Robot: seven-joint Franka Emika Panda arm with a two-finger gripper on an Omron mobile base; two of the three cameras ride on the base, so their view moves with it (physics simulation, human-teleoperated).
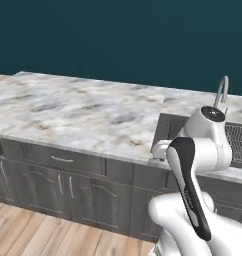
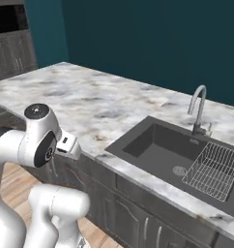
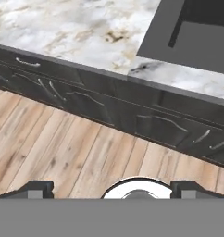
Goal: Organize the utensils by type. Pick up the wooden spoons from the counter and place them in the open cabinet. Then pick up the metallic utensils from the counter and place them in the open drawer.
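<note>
Claw (image 3: 112,189) tips stand wide apart and empty above the floor (image 3: 63,157) before the bench (image 1: 83,112), so no spoon is fetched yet; finding the utensils likely comes next.

Veined marble counter (image 1: 83,112) with inset dark sink (image 2: 157,150)

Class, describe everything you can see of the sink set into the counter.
The sink is a dark grey rectangular basin sunk into the marble counter, with a round drain. A white wire rack lies in its right part. A curved silver faucet stands behind it. No water or dishes show inside.
</note>
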